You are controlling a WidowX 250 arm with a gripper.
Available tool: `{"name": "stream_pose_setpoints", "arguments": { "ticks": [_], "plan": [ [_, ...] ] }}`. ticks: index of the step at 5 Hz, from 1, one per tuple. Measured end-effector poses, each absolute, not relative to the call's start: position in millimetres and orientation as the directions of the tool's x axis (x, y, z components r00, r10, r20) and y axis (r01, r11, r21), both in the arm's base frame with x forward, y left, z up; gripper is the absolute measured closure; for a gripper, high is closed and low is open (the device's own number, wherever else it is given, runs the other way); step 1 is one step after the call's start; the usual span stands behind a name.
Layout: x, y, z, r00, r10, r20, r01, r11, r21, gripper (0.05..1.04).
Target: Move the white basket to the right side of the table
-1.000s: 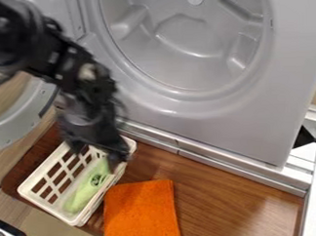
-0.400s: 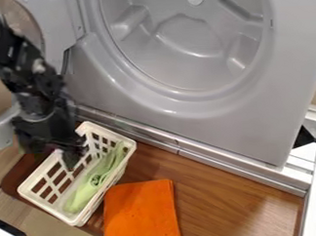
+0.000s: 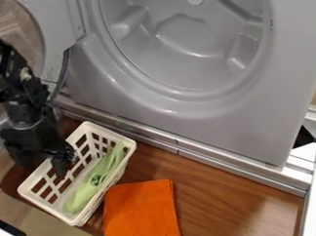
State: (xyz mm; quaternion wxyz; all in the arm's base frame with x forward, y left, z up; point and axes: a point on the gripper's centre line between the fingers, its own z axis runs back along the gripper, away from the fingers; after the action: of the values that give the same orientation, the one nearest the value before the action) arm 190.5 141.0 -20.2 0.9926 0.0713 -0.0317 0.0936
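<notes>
The task stands at its start, judging by how things lie: the white basket (image 3: 49, 209) sits upright at the left end of the wooden table (image 3: 228, 186), slightly askew, its far end near the back edge and its near end towards the front edge, so none of the shift to the right side is achieved. The black tool (image 3: 42, 163) hangs at the basket's left long side, its two fingers spread apart with nothing clenched between them; one is over the inside of the basket, and whether either touches the rim cannot be told. A light green cloth (image 3: 96, 178) lies inside the basket and should travel with it. Just beside the basket, on its right, an orange cloth (image 3: 141, 213) lies flat towards the front edge, which puts it in the way of a straight slide. What is left is probably the whole job: closing on the rim, raising or dragging the basket past the orange cloth, perhaps nearer the back edge by the grey appliance (image 3: 206, 123), then setting it down by the table's right edge and letting go
</notes>
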Motion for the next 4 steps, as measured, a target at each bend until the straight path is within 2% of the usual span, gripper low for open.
{"name": "stream_pose_setpoints", "arguments": {
  "ticks": [1, 2, 3, 4],
  "plan": [
    [186, 141, -35, 0.979, 0.200, 0.041, -0.204, 0.972, 0.118, 0.130],
    [188, 139, -48, 0.979, 0.197, 0.046, -0.201, 0.974, 0.105, 0.414],
    [192, 135, -48, 0.979, 0.194, 0.056, -0.199, 0.974, 0.107, 0.714],
    [200, 130, -45, 0.984, 0.166, 0.060, -0.172, 0.979, 0.110, 0.879]
  ]
}}
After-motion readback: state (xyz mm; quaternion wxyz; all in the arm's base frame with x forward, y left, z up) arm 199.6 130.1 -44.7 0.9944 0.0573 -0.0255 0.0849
